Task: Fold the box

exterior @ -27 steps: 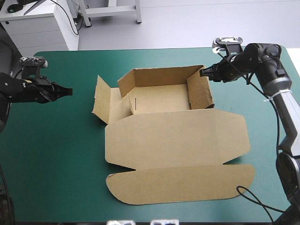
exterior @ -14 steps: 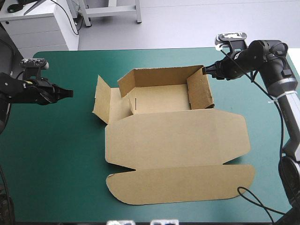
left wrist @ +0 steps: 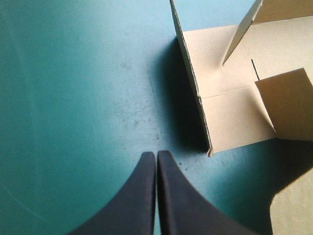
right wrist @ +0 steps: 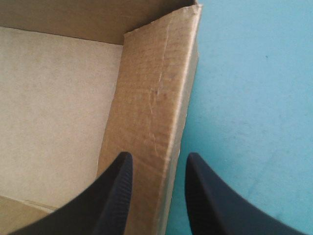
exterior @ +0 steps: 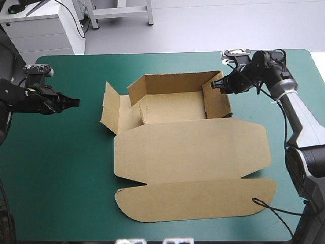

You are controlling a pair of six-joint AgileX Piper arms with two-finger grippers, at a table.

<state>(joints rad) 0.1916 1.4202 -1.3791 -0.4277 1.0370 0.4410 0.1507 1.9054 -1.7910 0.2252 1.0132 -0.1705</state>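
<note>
The box [exterior: 172,109] sits mid-table [exterior: 61,168], a light, stiff sheet of brown corrugated board with a matt, faintly ribbed face. Its far and right walls are raised, its left flaps are splayed, and the broad lid [exterior: 193,152] lies flat toward the near edge. It should bend cleanly only at its creases and may slide on the smooth teal-green cover, so I judge a wall's top edge near a corner the best hold. The right gripper [right wrist: 159,159] has its black fingers spread astride the right wall [right wrist: 151,98], one inside and one outside, while the left gripper [left wrist: 156,154] hangs over bare cover near the left flap [exterior: 109,107], fingers pressed together.
</note>
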